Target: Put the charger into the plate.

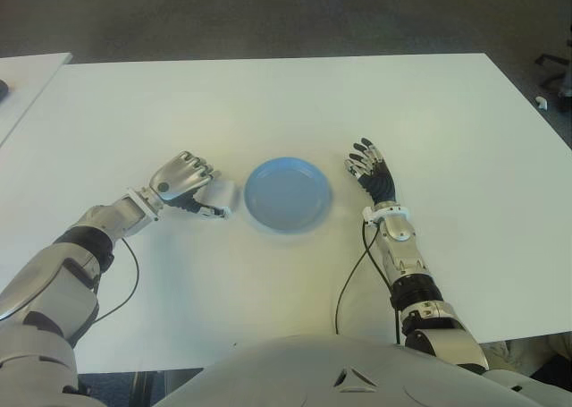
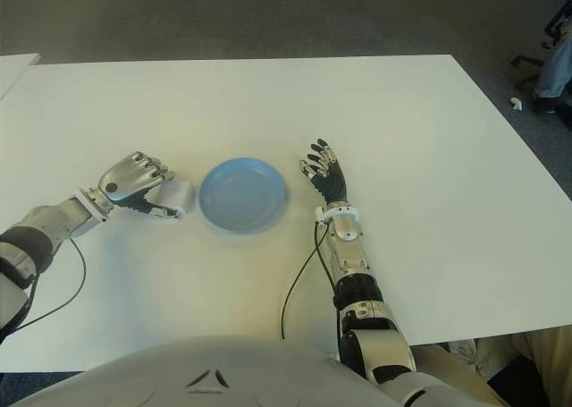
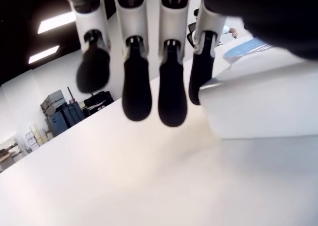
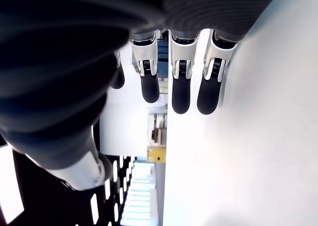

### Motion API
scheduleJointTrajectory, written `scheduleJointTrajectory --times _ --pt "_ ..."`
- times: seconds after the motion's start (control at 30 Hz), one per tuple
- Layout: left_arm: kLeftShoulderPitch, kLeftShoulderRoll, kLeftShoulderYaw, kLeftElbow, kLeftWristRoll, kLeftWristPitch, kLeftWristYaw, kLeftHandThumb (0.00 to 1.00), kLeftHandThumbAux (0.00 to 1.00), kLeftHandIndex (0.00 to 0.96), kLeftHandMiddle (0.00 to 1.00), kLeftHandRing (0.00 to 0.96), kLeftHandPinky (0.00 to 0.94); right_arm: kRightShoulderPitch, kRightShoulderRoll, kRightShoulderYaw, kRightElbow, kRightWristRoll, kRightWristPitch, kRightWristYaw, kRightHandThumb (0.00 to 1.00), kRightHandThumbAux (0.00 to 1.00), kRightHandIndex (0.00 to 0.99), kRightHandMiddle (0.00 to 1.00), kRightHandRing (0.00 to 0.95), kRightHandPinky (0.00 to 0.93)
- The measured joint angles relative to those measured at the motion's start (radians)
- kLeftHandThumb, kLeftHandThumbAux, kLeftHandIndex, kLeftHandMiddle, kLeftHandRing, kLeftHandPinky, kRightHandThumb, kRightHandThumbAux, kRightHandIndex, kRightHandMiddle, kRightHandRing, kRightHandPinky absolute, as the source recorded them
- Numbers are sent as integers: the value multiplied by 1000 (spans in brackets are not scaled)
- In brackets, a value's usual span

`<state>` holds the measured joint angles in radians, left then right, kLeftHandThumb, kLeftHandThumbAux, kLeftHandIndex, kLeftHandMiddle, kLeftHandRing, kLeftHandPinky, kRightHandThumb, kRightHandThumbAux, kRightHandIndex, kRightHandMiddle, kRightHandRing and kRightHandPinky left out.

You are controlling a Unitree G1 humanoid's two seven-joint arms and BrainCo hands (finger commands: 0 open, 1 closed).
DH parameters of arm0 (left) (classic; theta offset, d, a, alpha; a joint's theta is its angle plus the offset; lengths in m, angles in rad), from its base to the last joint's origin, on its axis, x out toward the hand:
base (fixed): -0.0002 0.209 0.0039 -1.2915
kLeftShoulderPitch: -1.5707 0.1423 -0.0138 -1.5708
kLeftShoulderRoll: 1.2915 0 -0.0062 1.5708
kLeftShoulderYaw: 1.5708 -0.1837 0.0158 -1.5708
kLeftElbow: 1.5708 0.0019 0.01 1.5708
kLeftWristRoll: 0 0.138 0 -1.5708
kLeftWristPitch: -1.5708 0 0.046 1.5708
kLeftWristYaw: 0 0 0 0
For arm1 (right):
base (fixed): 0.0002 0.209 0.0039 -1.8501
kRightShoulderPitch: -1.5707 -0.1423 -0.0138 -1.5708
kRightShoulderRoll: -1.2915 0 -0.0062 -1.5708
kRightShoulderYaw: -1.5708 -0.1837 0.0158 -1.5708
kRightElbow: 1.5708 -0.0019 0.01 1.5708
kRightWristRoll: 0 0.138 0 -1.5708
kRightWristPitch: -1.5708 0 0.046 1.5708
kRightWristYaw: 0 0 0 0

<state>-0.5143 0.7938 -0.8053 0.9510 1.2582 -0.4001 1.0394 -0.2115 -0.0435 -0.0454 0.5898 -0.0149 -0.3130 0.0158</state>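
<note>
I have the left hand [image 1: 183,182] at left of centre in the eye view, fingers curled over the charger [image 1: 220,195], a small white blocky thing with flat matte faces. Whether they clamp it I cannot tell; the fingertips [image 3: 136,94] hang just beside its face. It sits just left of the plate [image 1: 288,194], outside it, shallow, round, smooth blue. Short carry, I judge. Right hand [image 1: 373,176], right of the plate, fingers spread, idle. Table [image 1: 295,103] plain white.
</note>
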Motion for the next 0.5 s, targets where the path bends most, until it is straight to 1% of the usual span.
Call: scheduleJointTrajectory --times 0.27,0.5 --pt "-19 6 -30 8 17 -3 93 742 693 443 834 834 843 -2 1 -3 3 5 0 5 0 670 37 164 185 203" --pt "-28 11 -39 8 19 -15 126 744 694 443 840 842 844 -4 0 -5 6 7 0 10 0 650 39 161 182 198"
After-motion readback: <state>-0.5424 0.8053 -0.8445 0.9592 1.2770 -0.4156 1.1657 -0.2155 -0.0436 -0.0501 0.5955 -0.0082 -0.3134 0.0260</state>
